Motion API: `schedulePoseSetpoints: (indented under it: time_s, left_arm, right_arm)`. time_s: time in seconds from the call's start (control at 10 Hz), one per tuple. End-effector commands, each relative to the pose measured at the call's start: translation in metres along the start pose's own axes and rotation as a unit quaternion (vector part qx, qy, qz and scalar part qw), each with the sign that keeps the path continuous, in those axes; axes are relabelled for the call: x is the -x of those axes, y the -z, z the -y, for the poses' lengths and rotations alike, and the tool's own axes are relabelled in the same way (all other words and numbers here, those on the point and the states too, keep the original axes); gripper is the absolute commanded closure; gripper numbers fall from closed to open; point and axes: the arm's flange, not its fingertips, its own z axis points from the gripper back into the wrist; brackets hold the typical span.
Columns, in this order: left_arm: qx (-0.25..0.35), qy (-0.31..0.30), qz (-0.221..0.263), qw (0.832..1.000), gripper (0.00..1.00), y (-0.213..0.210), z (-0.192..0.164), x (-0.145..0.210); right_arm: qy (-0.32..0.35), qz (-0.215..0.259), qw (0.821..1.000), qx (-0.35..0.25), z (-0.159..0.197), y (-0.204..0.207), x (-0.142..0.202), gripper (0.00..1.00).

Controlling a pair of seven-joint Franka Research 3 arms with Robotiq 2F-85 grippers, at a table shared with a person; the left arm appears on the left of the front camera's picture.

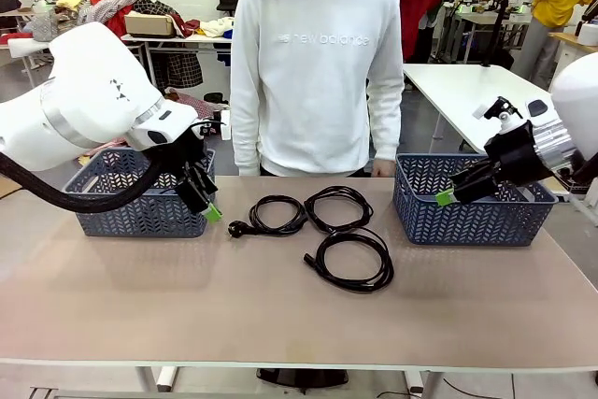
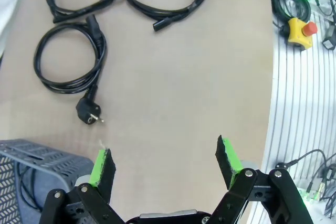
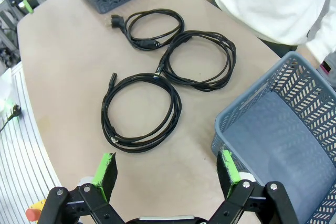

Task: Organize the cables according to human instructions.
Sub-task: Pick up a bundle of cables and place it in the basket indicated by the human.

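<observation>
**Three coiled power cords on the tabletop**

They lie close together at the middle, between the left basket and the right basket, in front of a person in a white sweatshirt. The left hand hovers open and empty beside the left basket. The right hand, also open and empty, hangs at the right basket's corner.
</observation>
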Motion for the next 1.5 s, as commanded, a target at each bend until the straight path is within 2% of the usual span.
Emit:
schedulePoseSetpoints:
  time_s: [0.0, 1.4]
  left_arm:
    - [0.002, -0.001, 0.0, 1.0, 0.0, -0.0014, -0.0031, -0.0005]
    - [0.002, -0.001, 0.0, 1.0, 0.0, -0.0014, -0.0031, -0.0005]
  right_arm:
    - [-0.014, 0.017, 1.0, -0.001, 0.0051, 0.0044, 0.0007, 0.0]
    - [-0.014, 0.017, 1.0, -0.001, 0.0051, 0.0044, 0.0007, 0.0]
